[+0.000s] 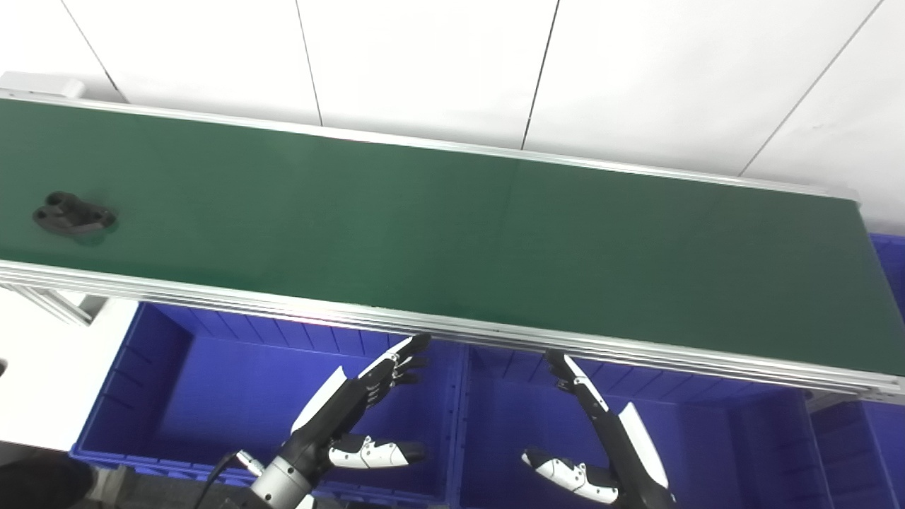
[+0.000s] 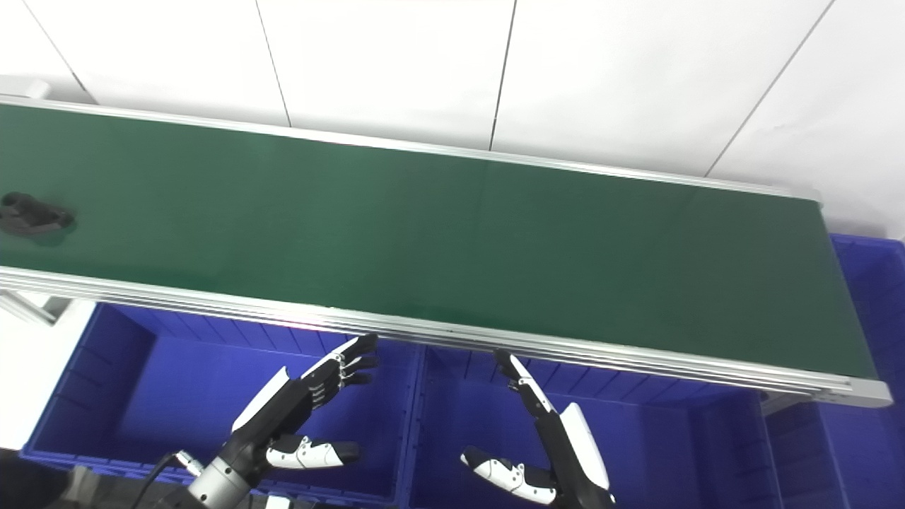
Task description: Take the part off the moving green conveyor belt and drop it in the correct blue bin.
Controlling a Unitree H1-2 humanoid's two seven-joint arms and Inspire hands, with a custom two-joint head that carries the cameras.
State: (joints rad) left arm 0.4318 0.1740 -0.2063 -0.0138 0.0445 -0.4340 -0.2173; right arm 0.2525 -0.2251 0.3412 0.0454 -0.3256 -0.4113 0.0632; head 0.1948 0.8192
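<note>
A long dark-green conveyor belt [image 1: 452, 233] in a silver aluminium frame runs slantwise across the view, with a white panelled wall [image 1: 424, 63] behind it and pale floor showing at the lower left. Below its near rail stand open blue plastic bins: a left bin [image 1: 212, 382], a middle bin [image 1: 707, 438], and part of another at the far right [image 1: 892, 276]. The small black moulded part [image 1: 73, 215] lies on the belt near its left end (well apart from both hands). The left hand [image 1: 360, 406], black and white, hangs over the left bin with fingers spread, thumb apart, holding nothing. The right hand [image 1: 601, 438] is likewise spread and empty over the middle bin, fingertips near the rail.
</note>
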